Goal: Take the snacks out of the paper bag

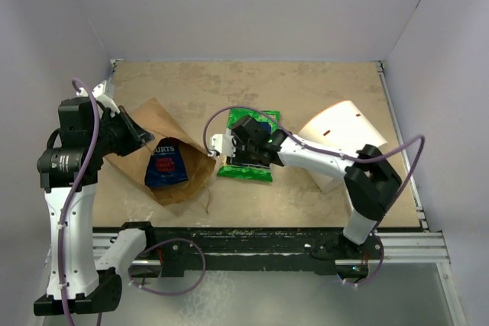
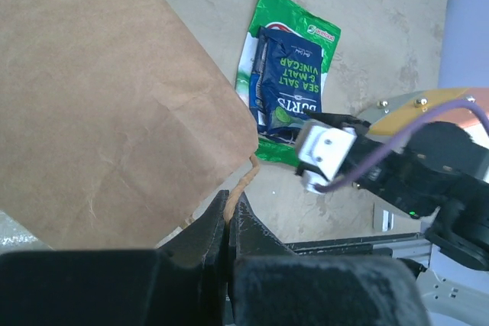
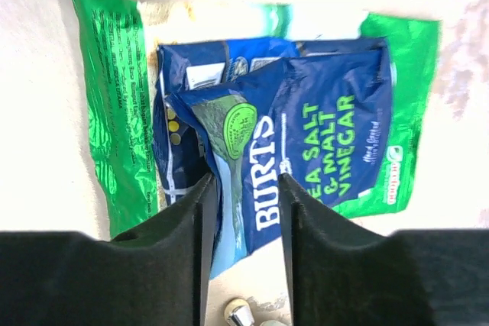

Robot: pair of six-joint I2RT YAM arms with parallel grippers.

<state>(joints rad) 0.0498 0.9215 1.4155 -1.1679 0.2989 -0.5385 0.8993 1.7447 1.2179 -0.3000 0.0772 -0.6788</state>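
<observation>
The brown paper bag (image 1: 164, 131) lies on its side at the left, its mouth toward the near edge. A dark blue snack packet (image 1: 166, 164) shows in the mouth. My left gripper (image 1: 140, 133) is shut on the bag's twisted paper handle (image 2: 243, 181), seen in the left wrist view (image 2: 228, 217). A green snack packet (image 1: 256, 121) lies mid-table with a dark blue Burts packet (image 3: 321, 135) on top of it. My right gripper (image 3: 244, 188) is open, its jaws over that packet, and it hides the packet in the top view (image 1: 243, 150).
A white cylindrical container (image 1: 340, 139) lies on its side to the right of the packets. The green packet (image 3: 114, 104) spreads out under the blue one. The table's metal front rail (image 1: 267, 246) runs along the near edge, with enclosure walls on three sides.
</observation>
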